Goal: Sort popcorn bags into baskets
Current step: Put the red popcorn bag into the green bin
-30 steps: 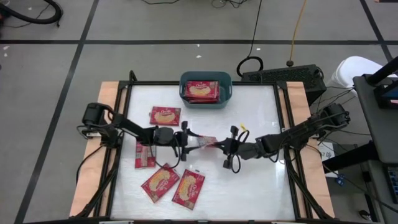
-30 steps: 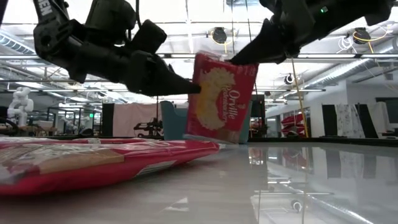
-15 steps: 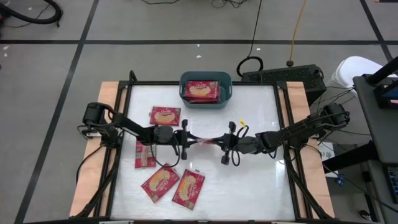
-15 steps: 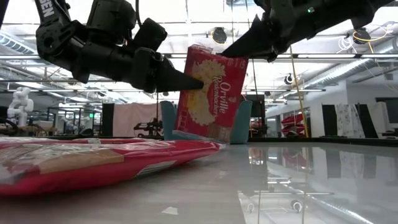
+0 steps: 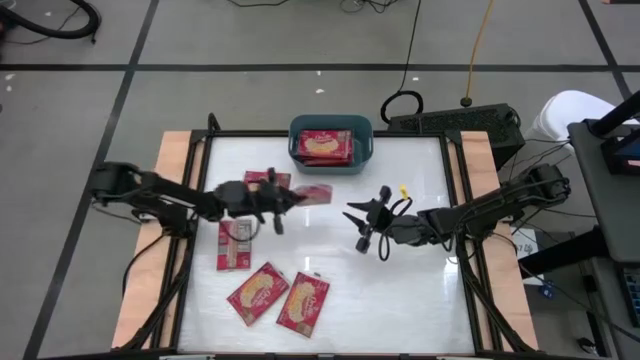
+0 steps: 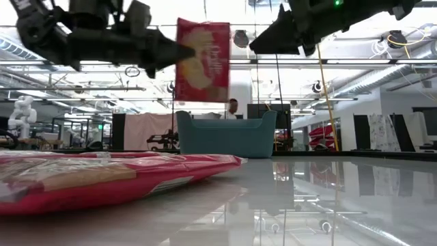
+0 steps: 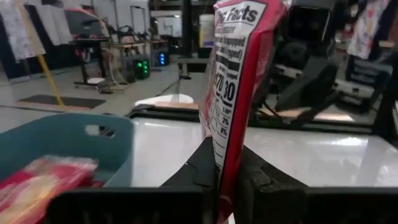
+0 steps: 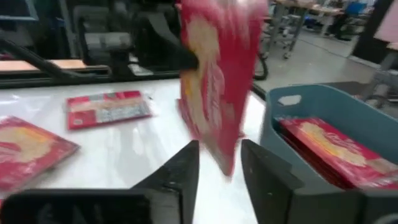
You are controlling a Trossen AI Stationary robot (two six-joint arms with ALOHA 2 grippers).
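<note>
My worry here is the carry: my left gripper [image 5: 283, 196] pinches the popcorn bag [image 5: 310, 192] only by one edge, so the packet stands on end in the air, and a quick swing toward the basket [image 5: 330, 142] could make it twist, slip out, or catch on the rolled rim and drop onto the table [image 5: 420, 290] short of the bin. The basket already holds at least one packet [image 5: 322, 147], so a tilted release may leave the new one propped on the wall. From the left wrist view, the fingers [image 7: 205, 165] are pressed together on the bag's lower edge, with its printed panel facing the camera. The left arm stretches high from the table's left side, its gripper just in front of the basket and the bag held clear of the surface. My right gripper [image 5: 358, 224] hangs near mid-table, jaws apart and empty, close beside the bag. Loose packets [image 5: 278, 296] lie on the near left.
</note>
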